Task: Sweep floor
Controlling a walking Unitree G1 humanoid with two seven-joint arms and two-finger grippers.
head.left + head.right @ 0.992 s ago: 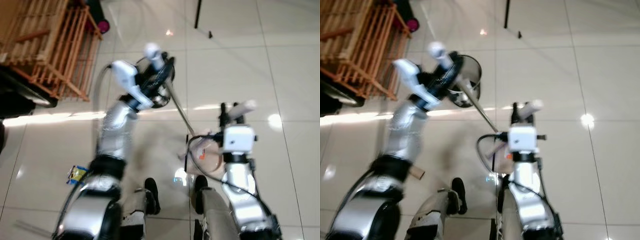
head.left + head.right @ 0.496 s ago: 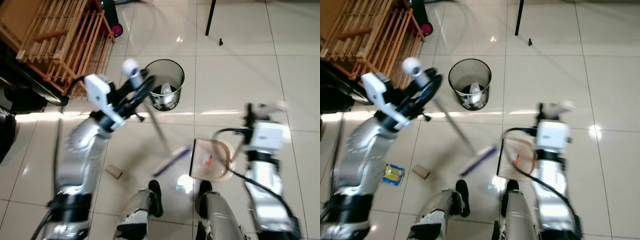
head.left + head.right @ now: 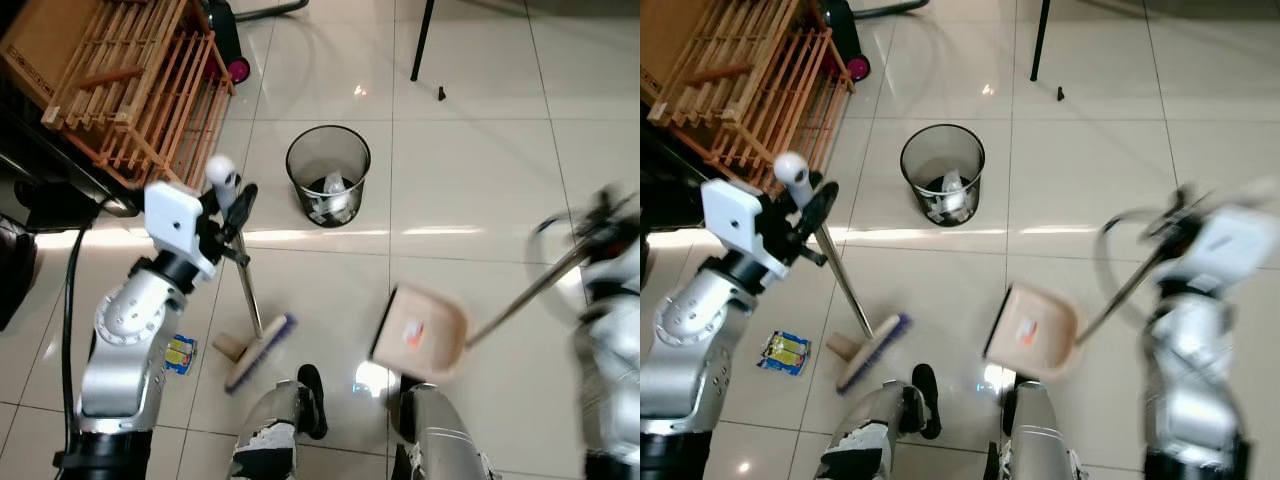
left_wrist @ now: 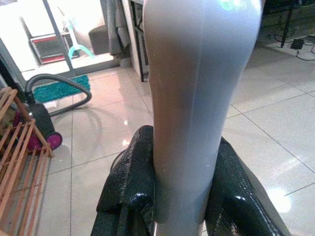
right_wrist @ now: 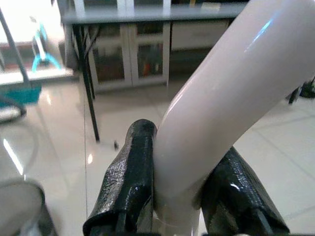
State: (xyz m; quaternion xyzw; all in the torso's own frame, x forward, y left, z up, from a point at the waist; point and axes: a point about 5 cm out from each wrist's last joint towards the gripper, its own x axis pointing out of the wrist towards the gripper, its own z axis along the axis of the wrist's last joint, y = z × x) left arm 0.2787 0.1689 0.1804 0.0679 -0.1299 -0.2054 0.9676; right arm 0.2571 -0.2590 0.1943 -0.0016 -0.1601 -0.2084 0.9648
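My left gripper (image 3: 236, 204) is shut on the grey broom handle (image 4: 202, 98), near its white knob. The handle slants down to the purple-bristled broom head (image 3: 260, 352), which rests on the tiles against a small cardboard piece (image 3: 229, 346). A blue and yellow packet (image 3: 180, 353) lies just left of it. Out to the right, blurred, my right gripper (image 3: 1181, 222) is shut on the white dustpan handle (image 5: 206, 123). The beige dustpan (image 3: 420, 330) is just ahead of my feet.
A black mesh bin (image 3: 328, 186) with crumpled paper in it stands ahead on the tiles. A wooden slatted rack (image 3: 140, 80) fills the far left, with a black and pink vacuum (image 3: 226, 40) behind it. A black stand leg (image 3: 424, 40) rises at the back.
The broom head has swung left, away from the dustpan, to beside the cardboard piece. My right arm has swung out to the right with the dustpan handle. The camera has shifted too.
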